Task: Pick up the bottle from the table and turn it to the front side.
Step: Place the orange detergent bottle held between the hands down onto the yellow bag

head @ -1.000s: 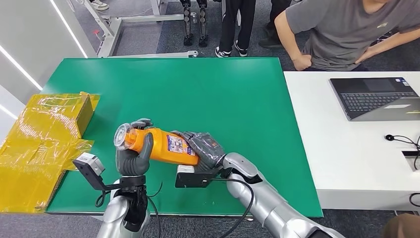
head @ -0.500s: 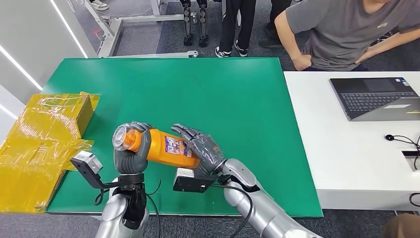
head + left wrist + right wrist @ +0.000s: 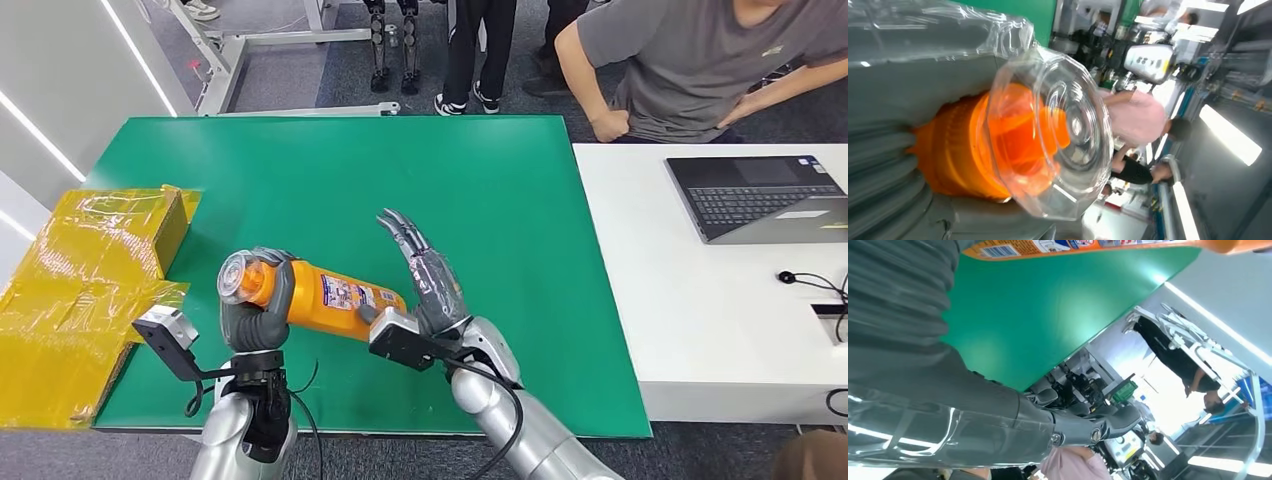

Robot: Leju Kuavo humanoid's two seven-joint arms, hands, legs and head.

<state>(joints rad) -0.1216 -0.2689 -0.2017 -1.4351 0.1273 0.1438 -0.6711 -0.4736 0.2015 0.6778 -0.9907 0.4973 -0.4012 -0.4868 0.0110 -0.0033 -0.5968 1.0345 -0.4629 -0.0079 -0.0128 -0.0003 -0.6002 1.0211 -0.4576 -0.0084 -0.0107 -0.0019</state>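
Above the table's [image 3: 500, 200] near edge, the left hand [image 3: 262, 312] is gripping the bottle [image 3: 320, 297] near its clear cap [image 3: 236, 277], fingers wrapped around it. At the bottle's 3 o'clock end, the right hand [image 3: 428, 275] is standing open-palmed, fingers straight and spread, just beside the base.

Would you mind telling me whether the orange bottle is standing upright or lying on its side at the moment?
On its side. The bottle lies about level in the left hand, clear cap pointing left; the right hand is open beside its base.

bare green table [image 3: 480, 190] ahead, yellow box [image 3: 110, 245] left
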